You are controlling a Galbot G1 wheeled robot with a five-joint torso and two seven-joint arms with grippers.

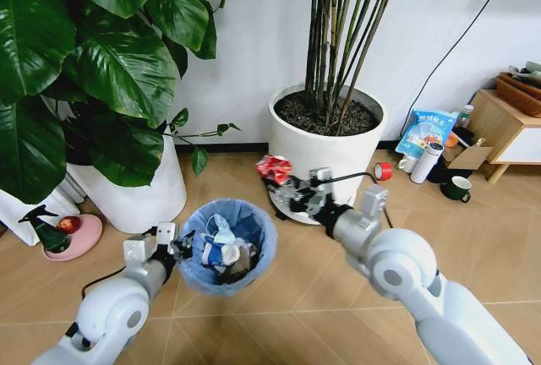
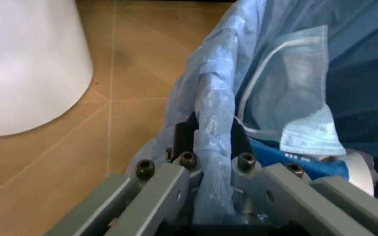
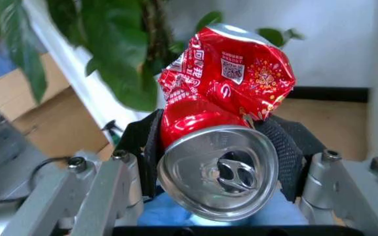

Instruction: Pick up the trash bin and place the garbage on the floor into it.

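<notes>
The trash bin (image 1: 228, 247) was already off the floor's litter round and in hand: the left gripper (image 1: 173, 244) held it by its left rim, low in the near middle of the scene, in front of the two white plant pots (image 1: 330, 141). In the left wrist view the jaws were pressed together on the rim (image 2: 208, 142), with the blue bag (image 2: 215, 88) bunched between them. So the pick-up part looked done.

Some garbage was already inside: a face mask (image 2: 307, 132), a blue-and-white piece (image 1: 221, 251) and other scraps lay in the bag.

The right gripper (image 1: 283, 181) was pinching a crushed red can (image 3: 225, 113), its pads closed on the can's sides, as the right wrist view showed. In the head view the can (image 1: 272, 167) hung in the air just beyond the far right edge of the bin, not yet over the opening. By my judgement, that piece was mid-way to being dropped in and not yet released.

No loose litter was plain to see on the bare floor (image 1: 473, 238) near the bin. The things far right by the wall, a mug (image 1: 459, 188) and a red tape roll (image 1: 383, 171), did not look like litter. Whether more garbage lay elsewhere I could not tell.
</notes>
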